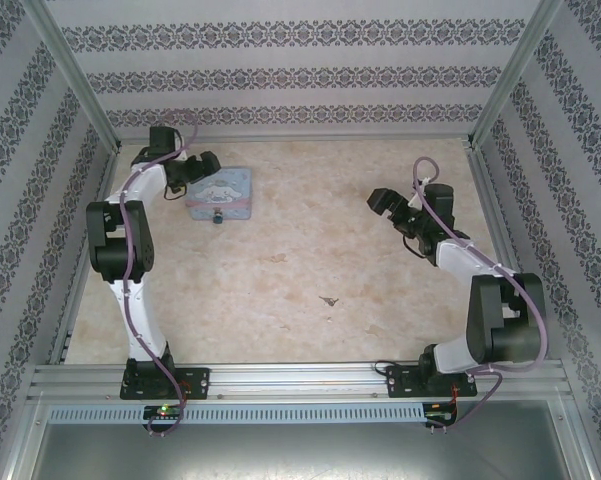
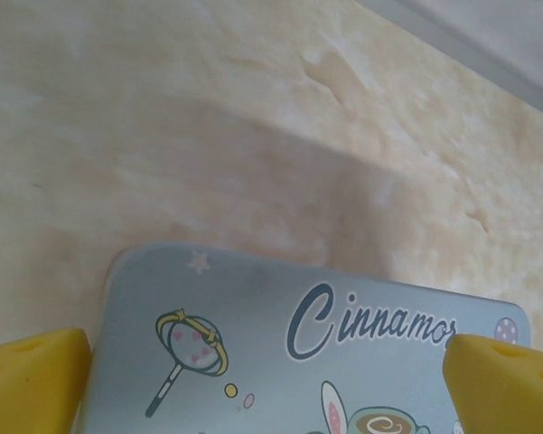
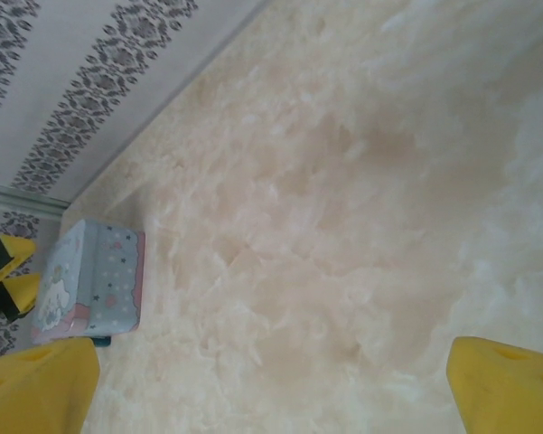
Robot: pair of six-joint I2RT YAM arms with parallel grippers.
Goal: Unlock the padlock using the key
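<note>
The tiny padlock (image 1: 218, 217) hangs at the front side of a light-blue cartoon tin (image 1: 220, 192); in the right wrist view it is a small teal speck (image 3: 102, 340) under the tin (image 3: 95, 280). A slim dark key (image 1: 329, 299) lies on the bare table, right of and nearer than the tin. My left gripper (image 1: 202, 172) hovers open over the tin's left end. In its own view the yellow fingertips (image 2: 32, 380) straddle the lid (image 2: 325, 353), with nothing between them. My right gripper (image 1: 383, 207) is open over bare table at the right, facing the tin.
The tabletop (image 1: 310, 250) is pale marbled beige, enclosed by patterned walls and aluminium posts (image 1: 75, 75). A metal rail (image 1: 300, 380) with both arm bases runs along the near edge. A faint mark (image 1: 275, 257) shows mid-table.
</note>
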